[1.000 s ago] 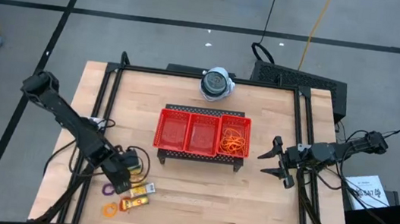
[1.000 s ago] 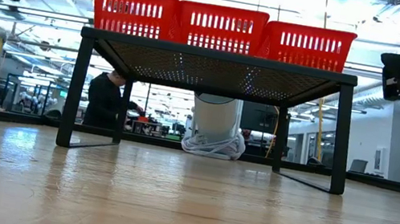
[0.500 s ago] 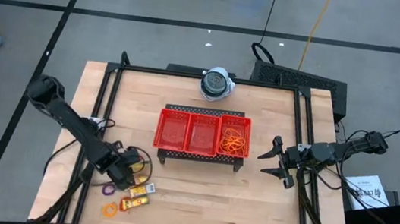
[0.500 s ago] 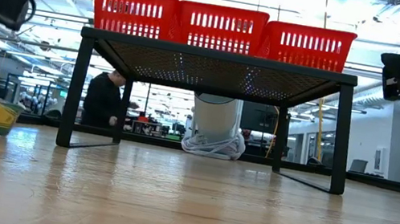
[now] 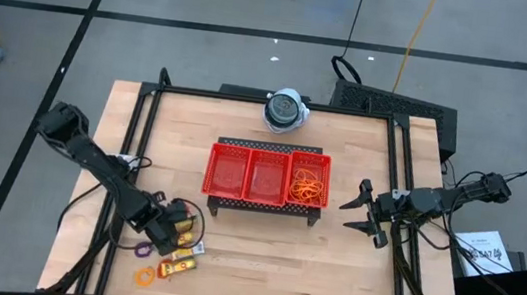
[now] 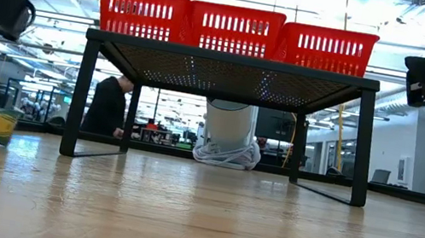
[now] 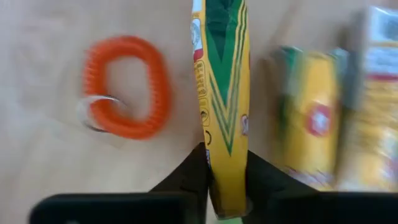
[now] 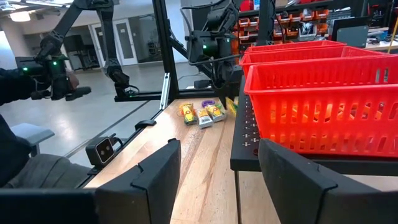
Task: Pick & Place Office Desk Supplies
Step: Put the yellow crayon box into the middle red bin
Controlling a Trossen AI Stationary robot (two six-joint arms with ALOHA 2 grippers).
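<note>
A three-compartment tray (image 5: 267, 176) sits mid-worktop (image 5: 260, 258) on a raised stand, rubber bands (image 5: 308, 185) in its right compartment. A round device (image 5: 285, 110) lies behind it. Packets (image 5: 182, 256) and rings (image 5: 144, 276) lie near left.

bare tabletop (image 5: 329, 266) lies open in front of the red tray (image 5: 267, 175); packets (image 5: 180, 256) and rings (image 5: 145, 262) crowd the left front corner.

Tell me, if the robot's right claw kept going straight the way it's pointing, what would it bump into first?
Probably the red tray on its black stand: the open right gripper points across the table toward the tray's end. Depth is unclear, so it might slip just past the front edge.
</note>
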